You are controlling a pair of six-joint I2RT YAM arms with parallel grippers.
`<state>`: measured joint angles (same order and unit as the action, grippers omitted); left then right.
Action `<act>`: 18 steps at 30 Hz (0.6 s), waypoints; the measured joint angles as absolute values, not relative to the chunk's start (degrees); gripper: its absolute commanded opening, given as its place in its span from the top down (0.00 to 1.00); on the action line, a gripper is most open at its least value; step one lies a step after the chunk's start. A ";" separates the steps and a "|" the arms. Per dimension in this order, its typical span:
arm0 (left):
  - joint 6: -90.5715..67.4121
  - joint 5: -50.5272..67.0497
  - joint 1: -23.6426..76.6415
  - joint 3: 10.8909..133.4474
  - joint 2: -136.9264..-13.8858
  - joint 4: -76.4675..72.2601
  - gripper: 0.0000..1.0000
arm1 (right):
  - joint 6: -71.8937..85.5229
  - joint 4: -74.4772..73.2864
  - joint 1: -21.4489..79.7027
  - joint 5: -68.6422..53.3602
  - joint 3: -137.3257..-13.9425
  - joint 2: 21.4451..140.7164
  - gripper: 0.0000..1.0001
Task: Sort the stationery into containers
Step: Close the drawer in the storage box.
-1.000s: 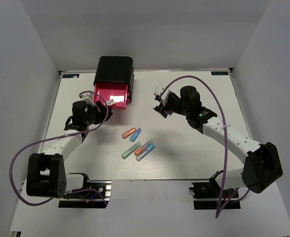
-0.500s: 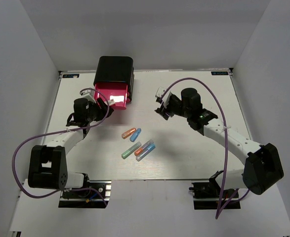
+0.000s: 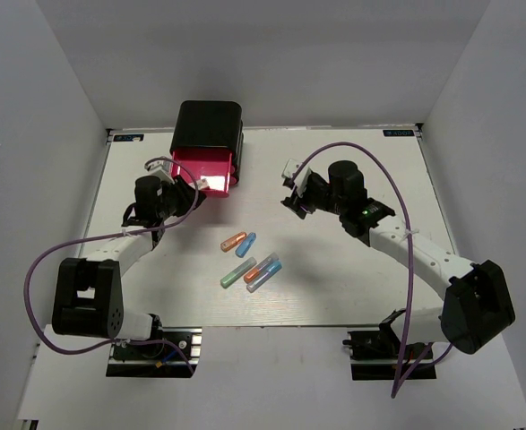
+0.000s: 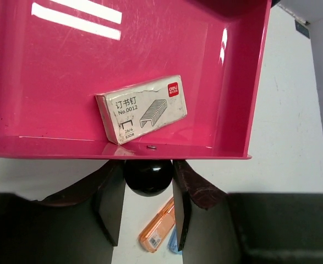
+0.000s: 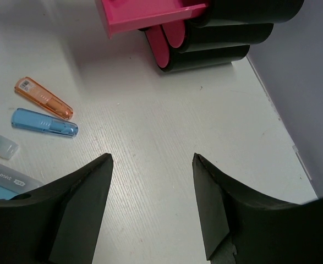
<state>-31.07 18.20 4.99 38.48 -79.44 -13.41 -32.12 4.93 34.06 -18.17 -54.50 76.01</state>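
Stationery capsules (image 3: 263, 271): loose cluster mid-table, toward near edge. Staple box (image 4: 142, 109) already in top drawer (image 4: 51, 82), pulled out at far edge. My left claw (image 4: 146, 164) clamps drawer knob (image 4: 147, 177). My right claw (image 5: 151, 158) wide, empty. Judged next: right claw fetches capsule, closing across its short axis.

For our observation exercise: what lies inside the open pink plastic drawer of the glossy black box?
One small white cardboard staple box lies flat on the pink drawer floor, near the front wall. The drawer's rear, under the black housing, is hidden.
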 measured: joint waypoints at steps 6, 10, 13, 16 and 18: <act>-33.95 18.00 4.99 38.57 -78.63 -14.96 0.71 | -32.10 5.15 33.76 -18.20 -53.91 75.11 0.34; -36.10 16.80 4.99 40.58 -78.54 -15.14 0.71 | -32.10 5.15 33.76 -18.20 -53.52 75.02 0.34; -37.26 15.42 4.97 43.70 -79.85 -14.96 0.71 | -32.10 5.17 33.76 -18.20 -53.52 74.96 0.34; -38.89 14.76 4.99 46.70 -83.79 -15.77 0.71 | -32.10 5.19 33.69 -18.20 -53.39 74.78 0.34; -40.01 14.55 5.02 47.75 -86.70 -16.53 0.71 | -32.10 5.34 33.63 -18.20 -52.99 74.28 0.34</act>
